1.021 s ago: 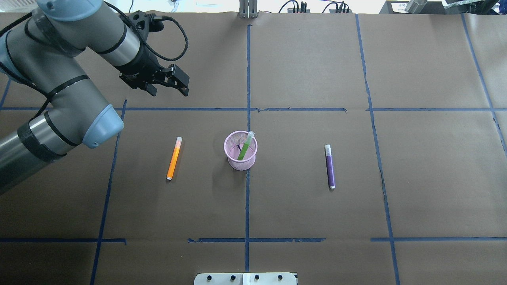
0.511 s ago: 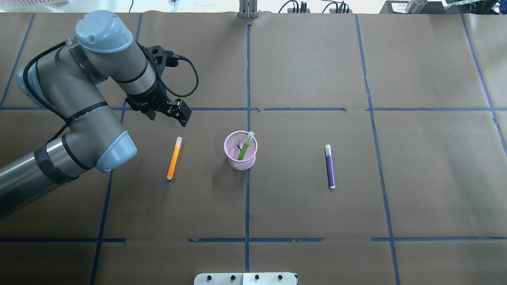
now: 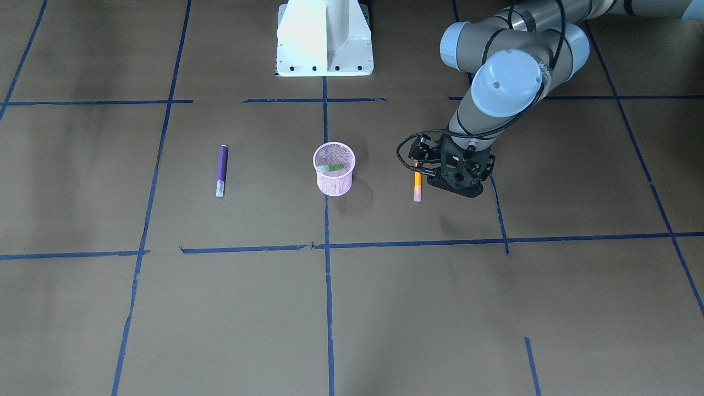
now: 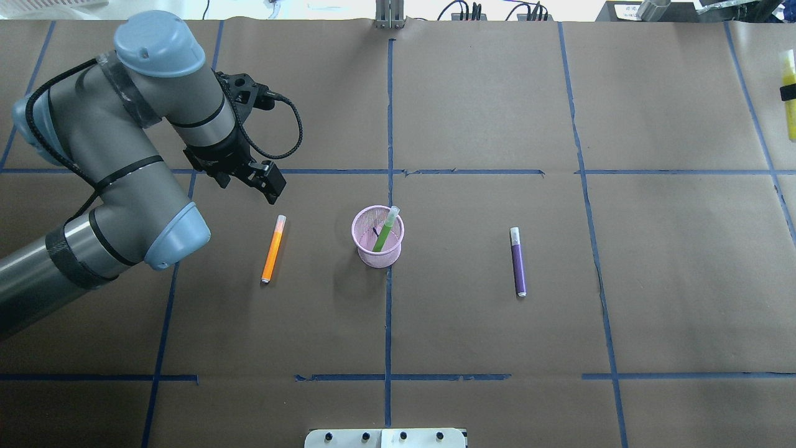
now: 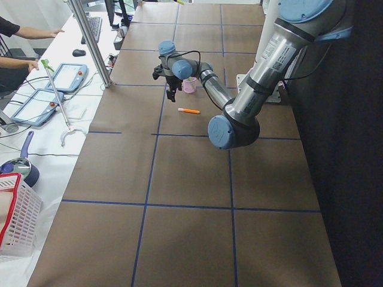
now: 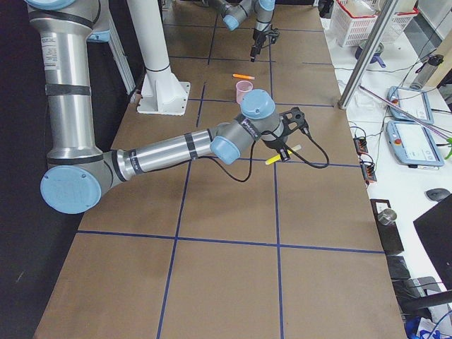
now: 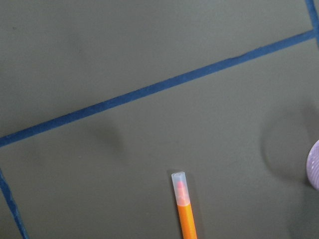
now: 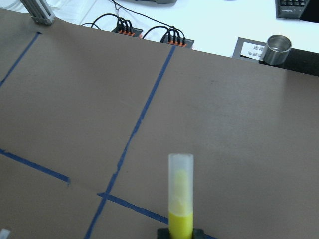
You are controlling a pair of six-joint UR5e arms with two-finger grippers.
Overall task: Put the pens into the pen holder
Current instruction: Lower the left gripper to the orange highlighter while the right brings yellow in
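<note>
Pens, four. Entry one, orange pen: flat on the table, at six o'clock from my left pincer, cap end nearest, untouched. That pincer's jaws stand apart, empty. Entry two, green pen: leaning in the pen holder. Entry three, purple pen: flat, at three o'clock from the pen holder. Entry four, yellow pen: clamped in my right pincer.
</note>
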